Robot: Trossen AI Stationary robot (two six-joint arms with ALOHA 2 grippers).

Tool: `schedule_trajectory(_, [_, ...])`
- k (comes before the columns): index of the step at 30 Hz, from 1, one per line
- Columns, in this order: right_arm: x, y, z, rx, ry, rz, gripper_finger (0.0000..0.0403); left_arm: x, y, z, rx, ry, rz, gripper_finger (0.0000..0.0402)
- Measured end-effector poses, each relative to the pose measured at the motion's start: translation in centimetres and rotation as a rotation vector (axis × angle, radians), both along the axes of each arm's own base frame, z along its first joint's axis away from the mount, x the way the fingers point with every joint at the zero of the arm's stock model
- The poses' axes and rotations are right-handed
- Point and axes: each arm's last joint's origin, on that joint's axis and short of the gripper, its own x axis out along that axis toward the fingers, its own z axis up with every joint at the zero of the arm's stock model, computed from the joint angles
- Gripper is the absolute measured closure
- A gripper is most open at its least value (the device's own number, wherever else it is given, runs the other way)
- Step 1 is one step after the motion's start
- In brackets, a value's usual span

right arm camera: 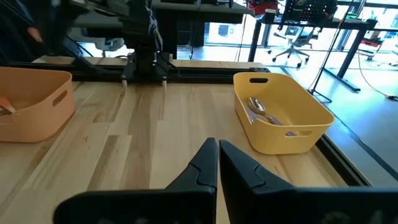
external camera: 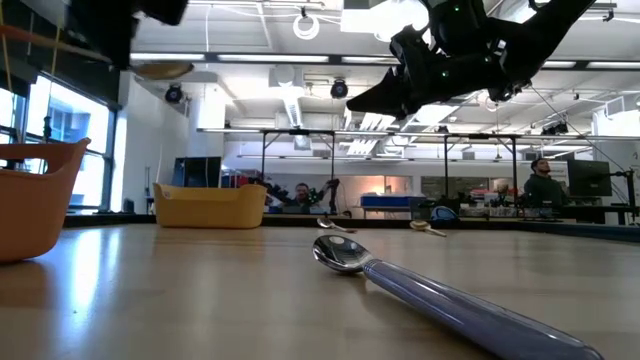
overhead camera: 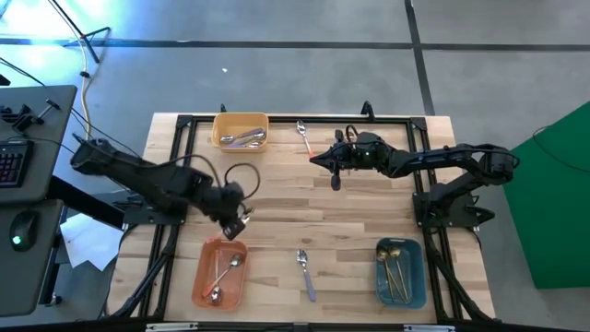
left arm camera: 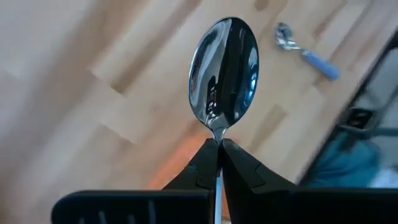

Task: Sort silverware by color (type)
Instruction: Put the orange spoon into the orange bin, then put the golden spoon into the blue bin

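Now left gripper (left arm camera: 217,144) jaws pinch spoon (left arm camera: 224,68) above orange bin (overhead camera: 221,273).

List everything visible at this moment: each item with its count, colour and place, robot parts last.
yellow bin: one, yellow, far side of the table, holding silver-bowled spoons
orange bin: one, orange, near left, holding spoons with silver bowls
blue bin: one, blue, near right, holding gold spoons
lavender-handled spoon: one, silver bowl, loose on the table between the orange and blue bins
far spoon: one, silver bowl, loose right of the yellow bin
held spoon: one, silver bowl, gripped at its neck
table: one, light wood
left tool: shut on the held spoon, above the orange bin's far edge
right tool: shut, empty, over the table's far middle
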Motion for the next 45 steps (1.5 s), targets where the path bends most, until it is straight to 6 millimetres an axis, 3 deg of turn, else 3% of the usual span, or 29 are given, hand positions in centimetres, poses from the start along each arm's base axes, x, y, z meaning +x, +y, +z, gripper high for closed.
schedule_trajectory(6, [0.0, -0.1, 0.0, -0.003, 0.0, -0.001, 0.0403, -1.5, -4.0, -0.2, -0.091, 0.022, 0.192, 0.0401])
schedule_trajectory(12, [0.0, -0.1, 0.0, -0.023, 0.001, 0.003, 0.0403, -3.3, -7.5, -3.2, -0.131, 0.069, 0.337, 0.0401])
schedule_trajectory(17, [0.0, -0.1, 0.0, -0.021, 0.005, 0.002, 0.0403, -3.7, -9.2, -5.4, -0.128, 0.032, 0.388, 0.0401])
schedule_trajectory(27, [-0.1, 0.0, -0.2, -0.01, 0.024, 0.003, 0.0403, -2.0, -11.5, -9.2, -0.029, 0.063, 0.338, 0.0401])
schedule_trajectory(35, [-0.1, 0.0, -0.3, 0.001, 0.035, 0.001, 0.0403, -1.7, -12.2, -10.1, -0.053, 0.094, 0.303, 0.0396])
schedule_trajectory(40, [-0.1, 0.0, -0.5, 0.011, 0.047, -0.007, 0.0403, -2.1, -11.9, -10.2, -0.031, 0.16, 0.287, 0.0353])
schedule_trajectory(45, [-0.1, 0.1, -0.6, 0.007, 0.062, -0.044, 0.0403, -2.9, -11.2, -8.6, -0.019, 0.135, 0.202, 0.0299])
